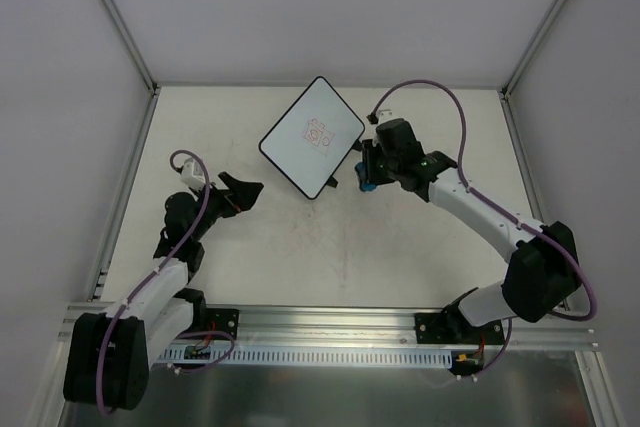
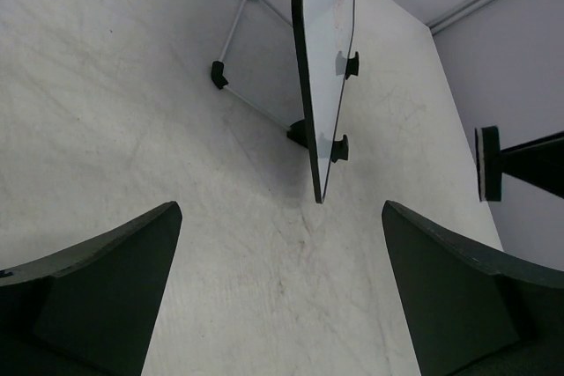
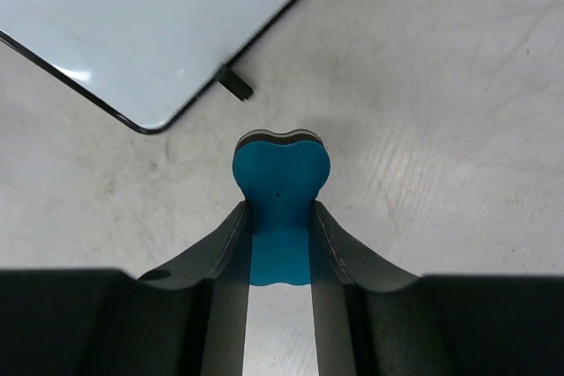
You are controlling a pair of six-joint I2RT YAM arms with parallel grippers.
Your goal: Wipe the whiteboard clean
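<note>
The right end effector (image 1: 366,173) is pinching a blue eraser (image 1: 367,185) between its two fingers. In the right wrist view, the end effector (image 3: 280,210) is closing narrowly on the lower part of the eraser (image 3: 280,178), and the soft block is bulging out above the fingertips. It is hovering just beside the whiteboard (image 1: 312,137), off the board's right-hand corner. From the wrist camera a strip of bare worktop (image 3: 423,129) is showing between the eraser and the whiteboard's (image 3: 132,33) rounded corner, so the two are sitting apart, not touching.

The whiteboard is lying in the far middle of the worktop (image 1: 330,247), turned like a diamond, with a small red scribble (image 1: 318,134) showing near its centre. A small black tab (image 3: 234,84) is sticking out from its thin black rim close to the eraser.

The left end effector (image 1: 240,190) is gaping wide and holding nothing, pointing toward the board from the left with clear space between them. In the left wrist view, the fingers (image 2: 115,279) of the left end effector (image 2: 280,213) are framing the whiteboard (image 2: 330,59), which is appearing almost edge-on, with two black tabs showing on its face. A thin rod frame (image 2: 231,37) with black joints is showing beside the board's dark edge.
</note>
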